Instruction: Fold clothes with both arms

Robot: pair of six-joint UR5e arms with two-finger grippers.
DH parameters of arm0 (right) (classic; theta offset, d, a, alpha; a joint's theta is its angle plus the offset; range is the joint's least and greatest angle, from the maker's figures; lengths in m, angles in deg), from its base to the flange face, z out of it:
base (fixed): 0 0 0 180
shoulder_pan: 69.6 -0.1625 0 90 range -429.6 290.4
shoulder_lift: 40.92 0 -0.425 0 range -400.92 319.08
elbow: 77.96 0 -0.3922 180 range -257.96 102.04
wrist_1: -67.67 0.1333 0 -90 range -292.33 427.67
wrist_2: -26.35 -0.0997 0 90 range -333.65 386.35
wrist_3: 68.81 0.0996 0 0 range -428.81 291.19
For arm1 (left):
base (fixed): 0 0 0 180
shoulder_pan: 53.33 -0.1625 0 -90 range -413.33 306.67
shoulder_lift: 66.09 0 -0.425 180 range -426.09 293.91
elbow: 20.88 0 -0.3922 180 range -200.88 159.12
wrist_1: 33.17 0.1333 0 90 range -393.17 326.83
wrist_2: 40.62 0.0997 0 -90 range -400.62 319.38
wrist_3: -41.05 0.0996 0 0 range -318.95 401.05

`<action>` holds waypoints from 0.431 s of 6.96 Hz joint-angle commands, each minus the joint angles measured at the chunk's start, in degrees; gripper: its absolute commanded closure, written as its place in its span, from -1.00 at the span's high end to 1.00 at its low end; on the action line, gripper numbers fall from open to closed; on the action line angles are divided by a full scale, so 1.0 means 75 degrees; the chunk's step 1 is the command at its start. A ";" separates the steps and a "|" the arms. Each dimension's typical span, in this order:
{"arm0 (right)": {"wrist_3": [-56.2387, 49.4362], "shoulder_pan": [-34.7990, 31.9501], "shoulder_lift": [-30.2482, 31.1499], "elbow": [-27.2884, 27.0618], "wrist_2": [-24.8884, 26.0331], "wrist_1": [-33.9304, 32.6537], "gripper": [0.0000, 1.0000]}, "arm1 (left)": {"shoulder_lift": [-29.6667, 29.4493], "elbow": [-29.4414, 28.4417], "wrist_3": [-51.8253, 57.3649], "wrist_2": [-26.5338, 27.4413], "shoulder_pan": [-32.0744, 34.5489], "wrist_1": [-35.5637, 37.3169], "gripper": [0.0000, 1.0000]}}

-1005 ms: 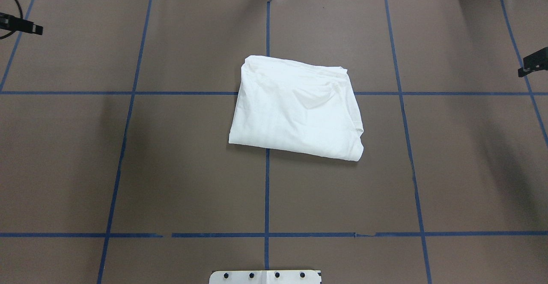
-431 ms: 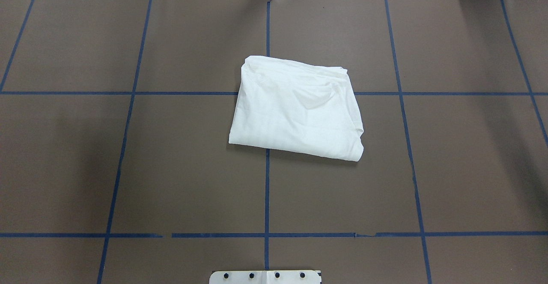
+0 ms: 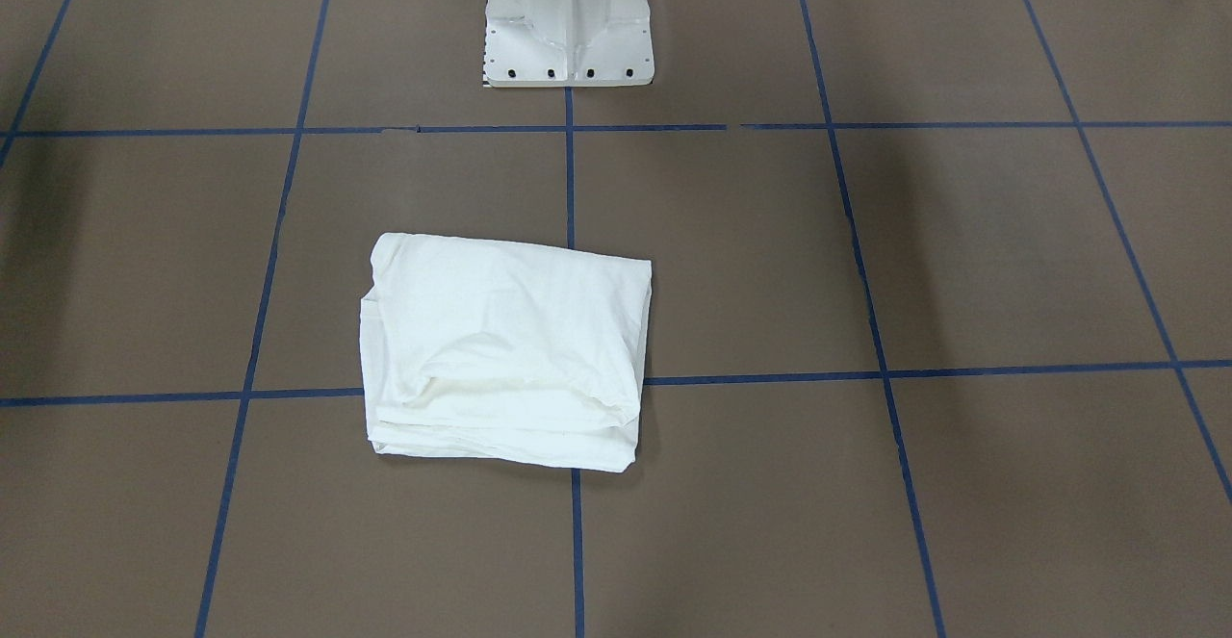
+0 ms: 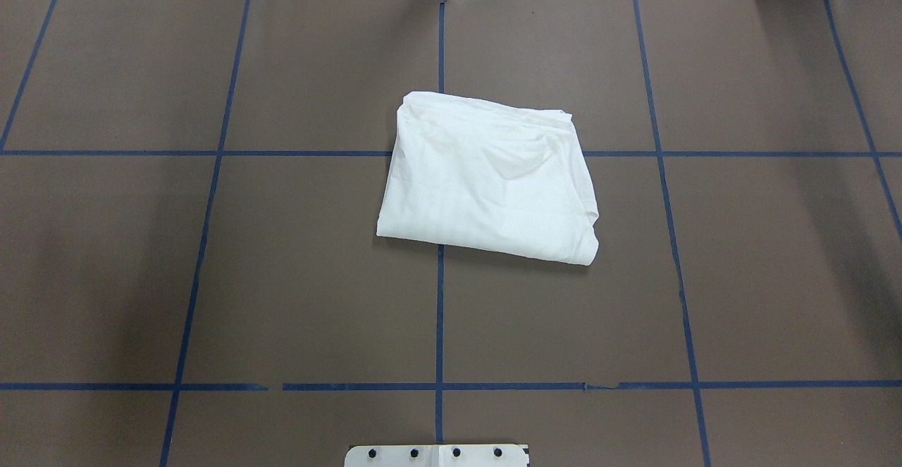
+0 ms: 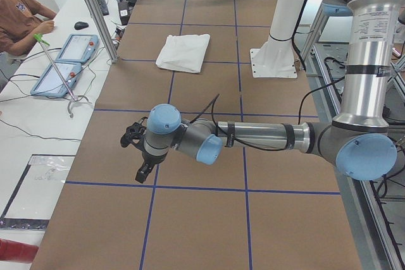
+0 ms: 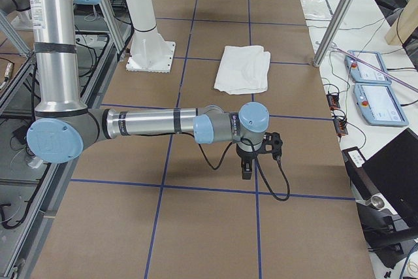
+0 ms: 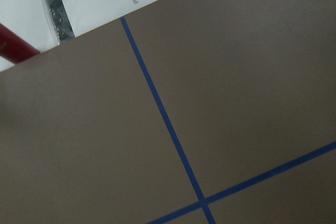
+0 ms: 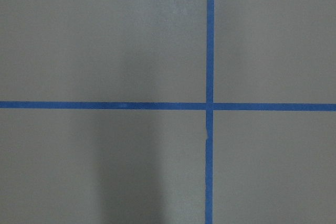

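Observation:
The white T-shirt (image 4: 486, 178) lies folded into a thick rectangle near the table's middle, with no print or collar showing. It also shows in the front view (image 3: 500, 349) and both side views (image 5: 183, 52) (image 6: 243, 68). My left gripper (image 5: 140, 170) hangs over the table far out to the robot's left, well away from the shirt; I cannot tell if it is open. My right gripper (image 6: 247, 170) hangs far out to the right, also well away; I cannot tell its state. Both hold nothing that I can see. The right wrist view shows only table; the left one also shows things beyond the table's edge.
The brown table cover (image 4: 282, 277) carries a grid of blue tape lines. The white pedestal base (image 3: 568, 22) stands at the robot's edge. Metal posts (image 5: 95, 11), control tablets (image 5: 69, 55) and an operator (image 5: 19, 17) are beyond the far edge.
The black gripper tips that showed at the left and right edges of the overhead view one second ago have moved outward and out of that view. The shirt has not moved.

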State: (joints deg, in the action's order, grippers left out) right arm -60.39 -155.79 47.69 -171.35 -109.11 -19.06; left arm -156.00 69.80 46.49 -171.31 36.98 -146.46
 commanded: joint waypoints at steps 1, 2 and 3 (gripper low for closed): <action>-0.0009 0.0031 -0.0025 0.0122 0.0014 0.0021 1.00 | 0.0304 0.0667 -0.0009 0.0023 -0.0007 0.0046 1.00; 0.0084 0.0020 -0.0002 0.0101 -0.0125 0.0044 1.00 | 0.0386 0.0962 -0.0021 -0.0013 0.0005 0.0058 1.00; 0.0062 0.0020 -0.0001 0.0100 -0.0138 0.0044 1.00 | 0.0387 0.1232 -0.0033 -0.0036 0.0005 0.0174 1.00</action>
State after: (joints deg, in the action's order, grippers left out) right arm -60.02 -155.67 47.64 -170.65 -109.74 -18.80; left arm -153.41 76.30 46.34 -171.34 36.98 -145.89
